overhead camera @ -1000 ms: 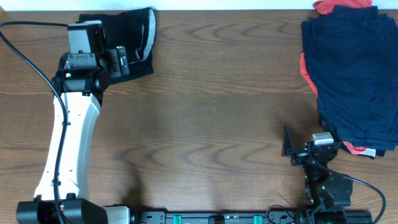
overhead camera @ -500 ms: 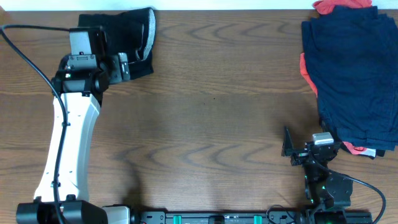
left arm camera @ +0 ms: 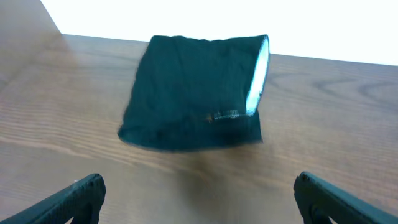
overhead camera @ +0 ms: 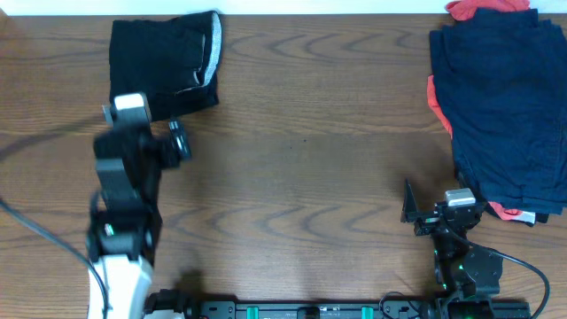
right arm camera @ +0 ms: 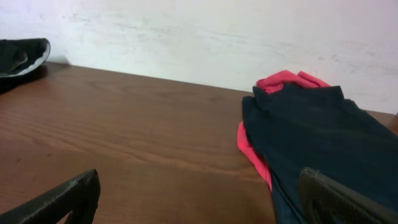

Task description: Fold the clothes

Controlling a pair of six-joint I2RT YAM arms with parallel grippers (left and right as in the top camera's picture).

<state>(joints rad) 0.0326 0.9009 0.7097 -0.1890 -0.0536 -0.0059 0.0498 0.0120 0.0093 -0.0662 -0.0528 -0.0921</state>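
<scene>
The clothes, a pair of black shorts (overhead camera: pixel 164 62), lie folded into a compact rectangle at the far left of the table, a light waistband edge showing on the right side. The left wrist view has the shorts (left arm camera: pixel 193 93) ahead of my left gripper (left arm camera: pixel 199 193), apart from it. That left gripper (overhead camera: pixel 142 120) is blurred in the overhead view, just on the near side of the shorts, open and holding nothing. My right gripper (overhead camera: pixel 436 206) rests open near the front right edge, nothing between its fingers (right arm camera: pixel 68 199). The shorts (right arm camera: pixel 18 59) sit at the far left of the right wrist view.
A pile of navy garments (overhead camera: pixel 505 97) covers the right end of the table, with a red-orange garment (overhead camera: pixel 483 9) peeking out at its back and left side. A white wall (right arm camera: pixel 199 31) stands behind the table's far edge.
My left arm has pulled back from over the shorts toward the near edge, leaving them uncovered. The right arm has not moved.
</scene>
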